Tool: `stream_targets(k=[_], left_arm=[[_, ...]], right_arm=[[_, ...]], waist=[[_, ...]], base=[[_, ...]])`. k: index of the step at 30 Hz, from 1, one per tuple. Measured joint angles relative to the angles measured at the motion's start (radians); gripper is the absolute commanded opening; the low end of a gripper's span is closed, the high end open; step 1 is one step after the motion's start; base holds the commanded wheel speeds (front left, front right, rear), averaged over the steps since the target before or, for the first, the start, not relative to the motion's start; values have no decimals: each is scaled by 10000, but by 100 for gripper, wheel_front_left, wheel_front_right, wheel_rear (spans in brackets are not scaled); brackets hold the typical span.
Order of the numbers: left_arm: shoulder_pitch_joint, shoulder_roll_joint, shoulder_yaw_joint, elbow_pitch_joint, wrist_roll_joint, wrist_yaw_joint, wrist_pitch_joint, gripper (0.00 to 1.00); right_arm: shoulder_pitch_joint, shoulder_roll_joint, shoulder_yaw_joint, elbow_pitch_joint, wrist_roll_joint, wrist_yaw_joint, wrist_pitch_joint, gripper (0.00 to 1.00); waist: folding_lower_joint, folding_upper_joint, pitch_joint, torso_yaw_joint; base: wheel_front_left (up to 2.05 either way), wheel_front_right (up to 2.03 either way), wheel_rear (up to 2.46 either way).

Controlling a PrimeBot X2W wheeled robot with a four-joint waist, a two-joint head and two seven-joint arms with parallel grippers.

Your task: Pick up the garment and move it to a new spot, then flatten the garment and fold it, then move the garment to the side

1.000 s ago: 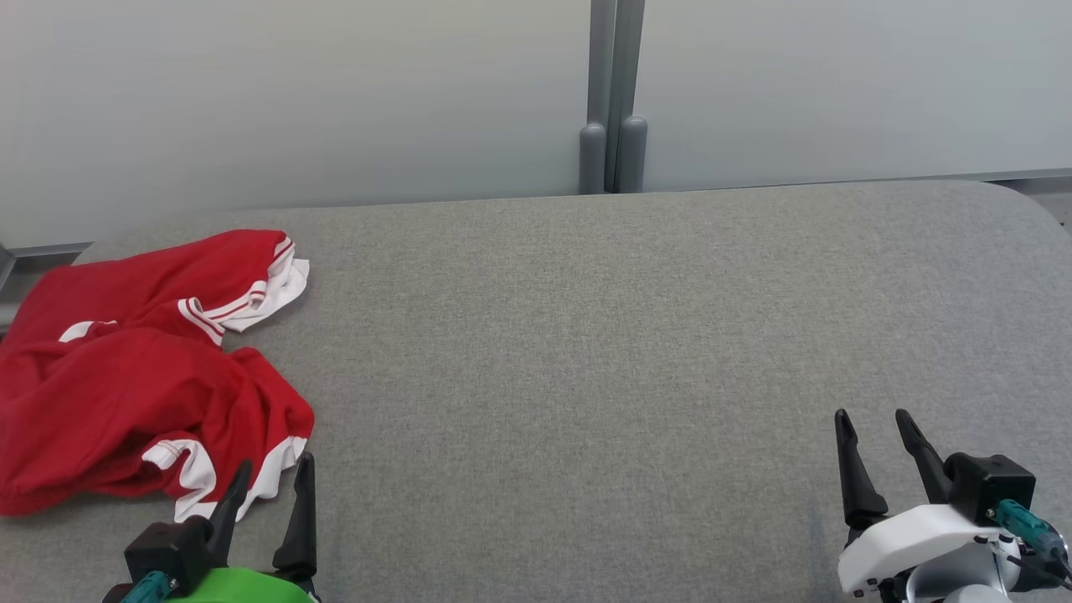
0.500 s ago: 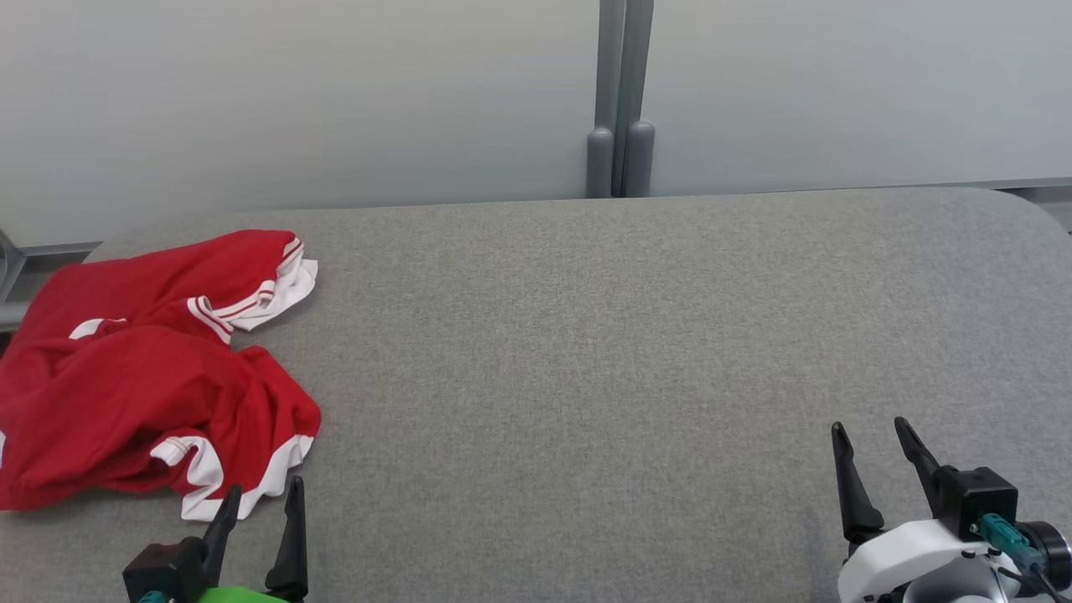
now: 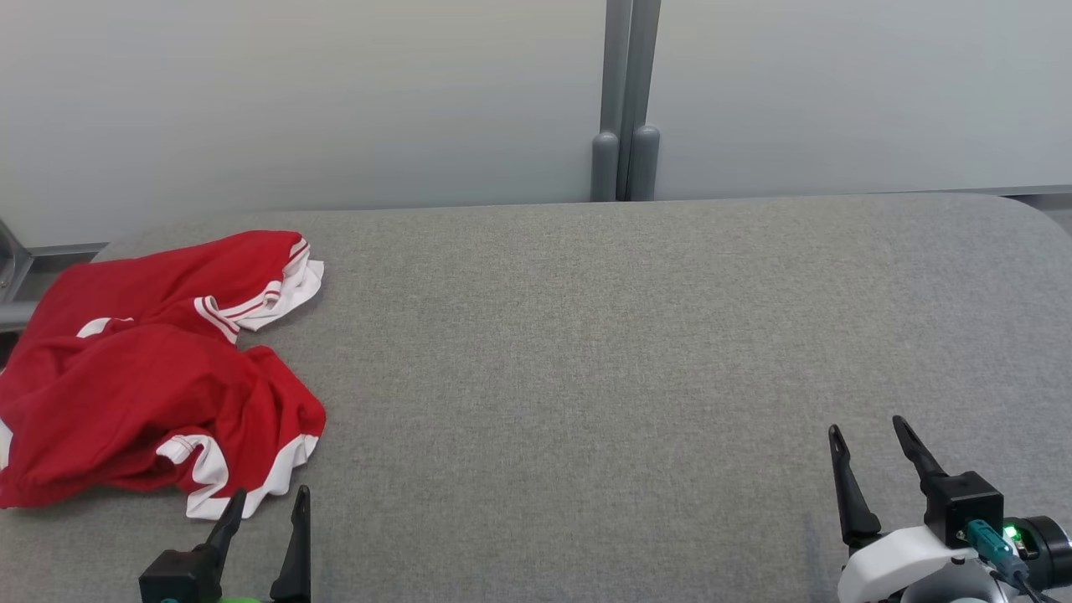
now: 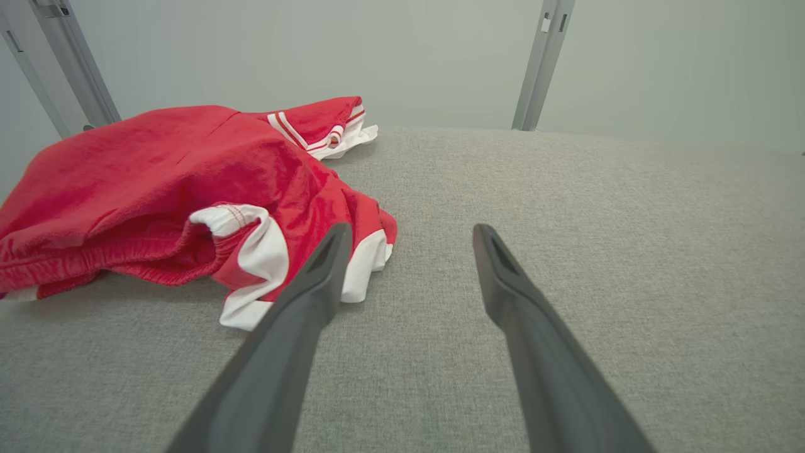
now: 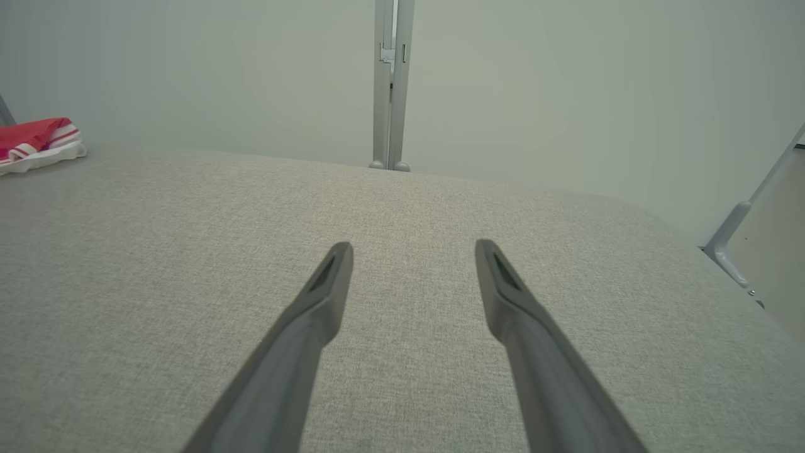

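The garment (image 3: 142, 368) is red with white trim and lies crumpled at the left end of the grey padded table (image 3: 586, 352). My left gripper (image 3: 272, 494) is open at the bottom left, its fingertips just short of the garment's white hem. In the left wrist view the garment (image 4: 157, 189) lies ahead and to the left of my open left gripper (image 4: 409, 231). My right gripper (image 3: 867, 425) is open over bare cloth at the bottom right. The right wrist view has my right gripper (image 5: 412, 246) open, with a corner of the garment (image 5: 34, 145) far off at the left edge.
A pale wall with a grey double post (image 3: 626, 126) runs behind the table. The table's corners are rounded at the back right (image 3: 1022, 205). A metal frame bar (image 3: 17, 268) stands past the table's left end.
The head view has shifted slightly, so the whole scene sits a little to the right and lower. Both grippers show lower in the picture, still open. The garment lies as before.
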Motion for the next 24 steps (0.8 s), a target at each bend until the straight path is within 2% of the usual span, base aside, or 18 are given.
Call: stream_targets(k=[12, 24], left_arm=[[66, 92, 2, -52, 803, 0, -186, 100], [66, 96, 21, -40, 811, -2, -188, 100]], right_arm=[[82, 19, -12, 117, -564, 0, -228, 100], [82, 21, -19, 115, -485, 0, -230, 100]], waist=[[0, 0, -53, -18], [0, 0, -22, -46]], base=[[0, 0, 0], [0, 0, 0]])
